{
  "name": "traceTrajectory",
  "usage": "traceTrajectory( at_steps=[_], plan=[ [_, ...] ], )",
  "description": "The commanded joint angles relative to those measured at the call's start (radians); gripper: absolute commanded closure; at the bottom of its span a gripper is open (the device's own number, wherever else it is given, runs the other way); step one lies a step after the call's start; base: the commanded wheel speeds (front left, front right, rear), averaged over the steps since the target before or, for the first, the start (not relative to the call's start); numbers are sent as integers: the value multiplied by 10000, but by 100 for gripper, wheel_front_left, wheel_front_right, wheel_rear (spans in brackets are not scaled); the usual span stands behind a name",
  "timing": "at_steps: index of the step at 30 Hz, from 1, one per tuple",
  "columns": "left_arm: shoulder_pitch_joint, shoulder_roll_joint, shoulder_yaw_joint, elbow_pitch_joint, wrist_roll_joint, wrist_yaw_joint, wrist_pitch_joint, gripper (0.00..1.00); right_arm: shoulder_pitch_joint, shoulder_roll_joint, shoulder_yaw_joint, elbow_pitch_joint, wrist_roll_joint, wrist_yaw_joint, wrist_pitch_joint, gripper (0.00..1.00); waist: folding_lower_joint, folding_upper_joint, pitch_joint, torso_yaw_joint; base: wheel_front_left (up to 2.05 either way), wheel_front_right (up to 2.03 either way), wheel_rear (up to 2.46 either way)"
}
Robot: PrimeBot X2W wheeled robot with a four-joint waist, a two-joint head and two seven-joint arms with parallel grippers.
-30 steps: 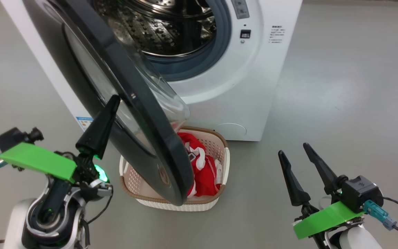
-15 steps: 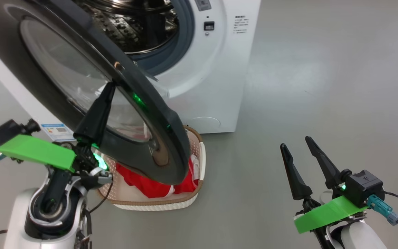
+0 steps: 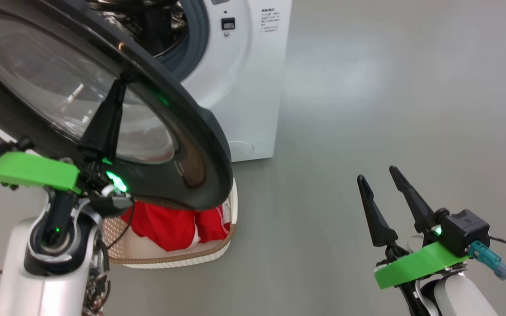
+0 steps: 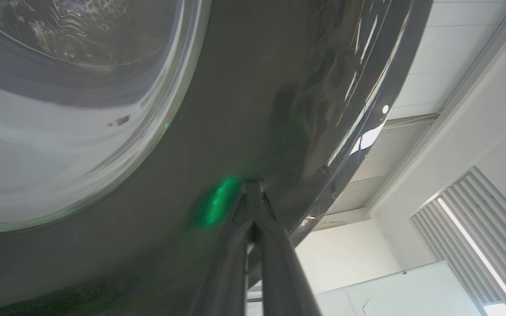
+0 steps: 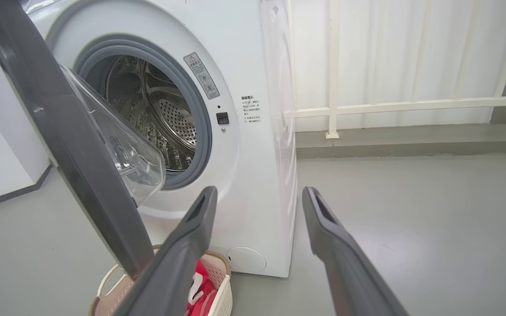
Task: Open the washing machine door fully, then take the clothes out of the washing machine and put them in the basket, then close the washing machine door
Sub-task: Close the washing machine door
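Head view: the left gripper (image 3: 118,87), pinched closed and empty, touches the outside of the half-open door (image 3: 200,145); the washing machine (image 3: 253,79) lies beyond it. Red clothes (image 3: 165,224) sit in the basket (image 3: 220,243) on the grey floor (image 3: 367,109) below. Left wrist: its tip meets the door. Right wrist: the right gripper (image 5: 259,191) gapes wide, empty, farther away.

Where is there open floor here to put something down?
Bare grey floor spreads right of the washing machine, up to the right tool. Crowded: the door hangs over the basket of red clothes, left tool touching it.
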Motion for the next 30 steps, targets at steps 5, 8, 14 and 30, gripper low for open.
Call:
traceTrajectory(
  at_steps=[5,8,14,30],
  plan=[
    [-870,118,368,75,-186,-268,-64,100,-489,22,146,-231,5,35,-61,0,0,0,328,-310,0,0,0],
    [-1162,141,428,290,-179,-378,-102,100,-532,22,181,-218,16,35,-61,0,0,0,425,-462,0,0,0],
    [-1679,276,650,735,-290,-584,-69,100,-637,22,212,-237,-74,35,-61,0,0,0,594,-790,0,0,0],
    [-3688,599,571,2554,9,-1186,25,100,-901,22,283,-339,-338,35,-61,0,0,0,1472,-1064,0,0,0]
  ],
)
